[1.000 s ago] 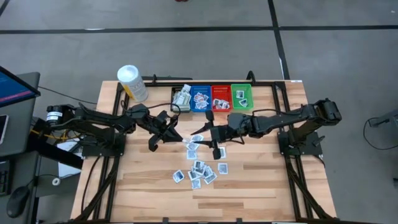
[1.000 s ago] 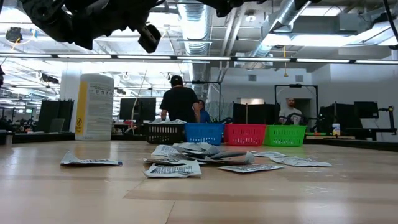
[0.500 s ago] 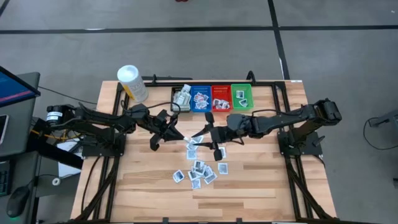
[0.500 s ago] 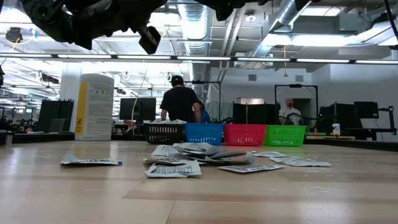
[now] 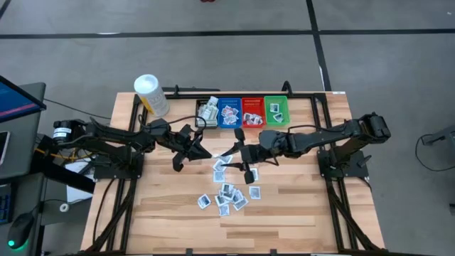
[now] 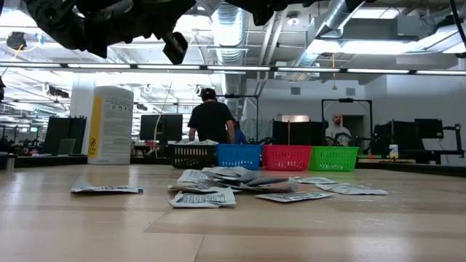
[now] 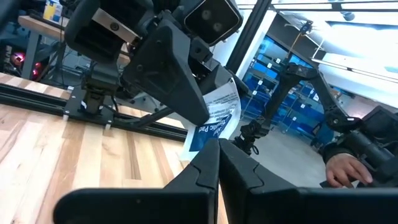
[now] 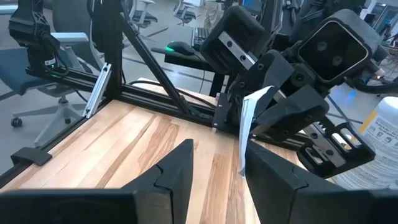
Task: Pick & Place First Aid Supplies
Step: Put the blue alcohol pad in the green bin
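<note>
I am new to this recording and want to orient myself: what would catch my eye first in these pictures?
Above the table's middle, the left gripper is shut on a white-and-blue packet, held up facing the open right gripper. Below them lies a scatter of loose packets, and behind stands a row of bins.

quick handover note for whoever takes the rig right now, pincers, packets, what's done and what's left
Left pincer: shut on a packet, held in the air above mid-table.
Right pincer: open, facing the left one, with that packet's edge between its fingers; no grip yet. It looks like a handover.
Packets: loose pile on the table's middle; some already lie in the black bin, blue bin, red bin and green bin.
Left: finish this packet, then sort the pile.
</note>
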